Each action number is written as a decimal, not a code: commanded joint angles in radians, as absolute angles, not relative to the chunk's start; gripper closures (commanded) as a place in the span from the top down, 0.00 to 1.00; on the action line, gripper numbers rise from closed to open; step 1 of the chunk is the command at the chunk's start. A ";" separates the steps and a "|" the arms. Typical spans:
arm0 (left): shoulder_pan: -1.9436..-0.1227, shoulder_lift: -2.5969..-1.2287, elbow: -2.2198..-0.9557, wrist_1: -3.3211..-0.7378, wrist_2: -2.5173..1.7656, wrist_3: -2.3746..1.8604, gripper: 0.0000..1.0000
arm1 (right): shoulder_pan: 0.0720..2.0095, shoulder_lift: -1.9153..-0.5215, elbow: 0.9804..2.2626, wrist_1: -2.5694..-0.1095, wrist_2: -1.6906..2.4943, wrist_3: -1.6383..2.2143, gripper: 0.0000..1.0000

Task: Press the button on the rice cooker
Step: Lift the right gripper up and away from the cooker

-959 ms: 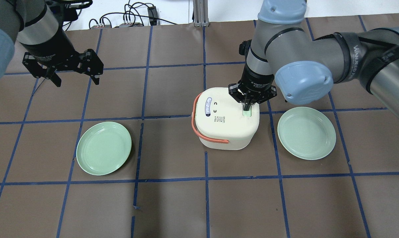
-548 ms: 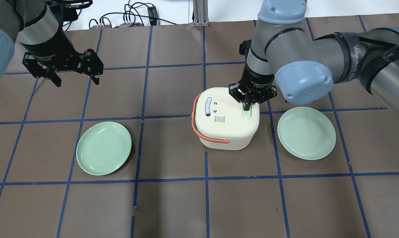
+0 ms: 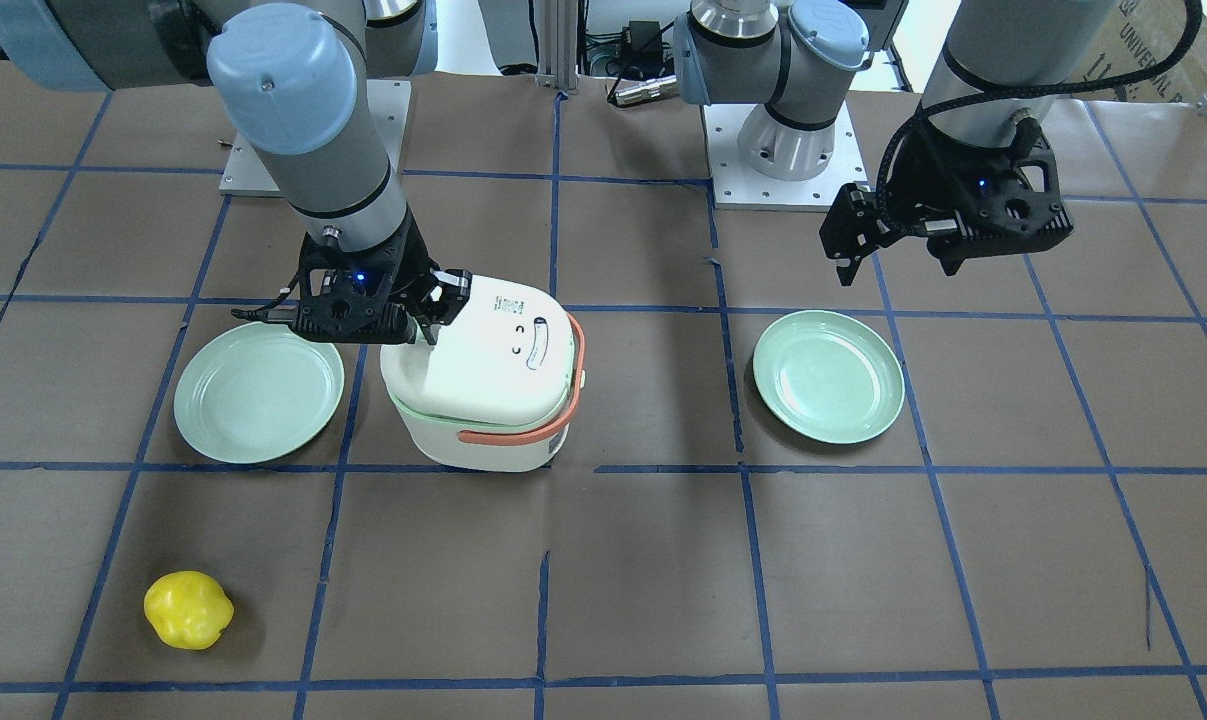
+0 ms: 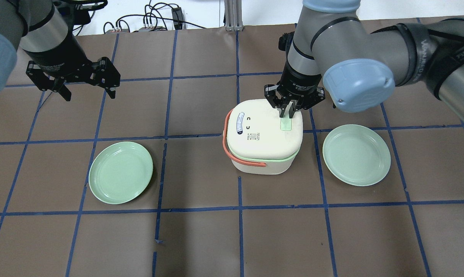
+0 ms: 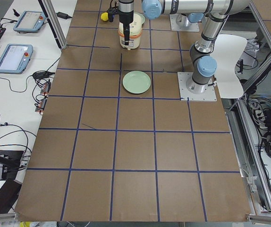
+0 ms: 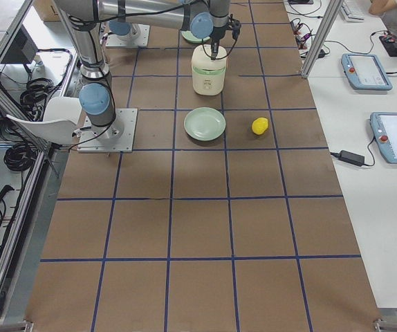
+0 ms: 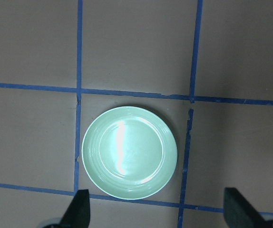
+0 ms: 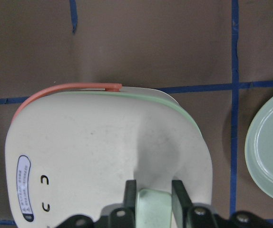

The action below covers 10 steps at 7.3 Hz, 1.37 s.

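Sitting atop rice cooker [image 4: 262, 140], button [image 4: 285, 125] lies under right pincer [image 4: 286, 114]; fingers parted.

The right wrist view's edges crop the button [image 8: 154, 208] and a plate [image 8: 269, 147].

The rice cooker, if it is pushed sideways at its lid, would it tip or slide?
The rice cooker looks squat with a broad base, so it would probably slide rather than tip. Its lid seems ajar, with a green seam showing, so a push there may only swing the lid.
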State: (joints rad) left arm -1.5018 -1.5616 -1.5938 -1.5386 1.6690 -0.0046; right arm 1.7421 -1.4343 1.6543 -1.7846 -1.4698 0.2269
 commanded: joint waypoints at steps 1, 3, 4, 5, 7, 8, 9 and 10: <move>-1.502 -1.562 -1.594 -1.539 1.669 -0.005 1.00 | 1.720 -1.428 1.527 -1.655 -1.474 0.210 0.62; -1.502 -1.562 -1.594 -1.539 1.669 -0.005 1.00 | 1.642 -1.439 1.402 -1.481 -1.495 0.129 0.63; -1.502 -1.562 -1.594 -1.539 1.669 -0.005 1.00 | 1.605 -1.475 1.402 -1.482 -1.540 0.053 0.68; -1.502 -1.562 -1.594 -1.539 1.669 -0.006 1.00 | 1.589 -1.509 1.405 -1.491 -1.540 0.035 0.92; -1.502 -1.562 -1.594 -1.539 1.669 -0.005 1.00 | 1.598 -1.514 1.477 -1.497 -1.536 0.044 0.95; -1.502 -1.562 -1.594 -1.539 1.669 -0.005 1.00 | 1.597 -1.514 1.489 -1.509 -1.536 0.043 0.96; -1.502 -1.562 -1.594 -1.539 1.669 -0.005 1.00 | 1.598 -1.516 1.496 -1.522 -1.537 0.043 0.96; -1.502 -1.562 -1.594 -1.539 1.669 -0.005 1.00 | 1.598 -1.516 1.494 -1.532 -1.540 0.043 0.96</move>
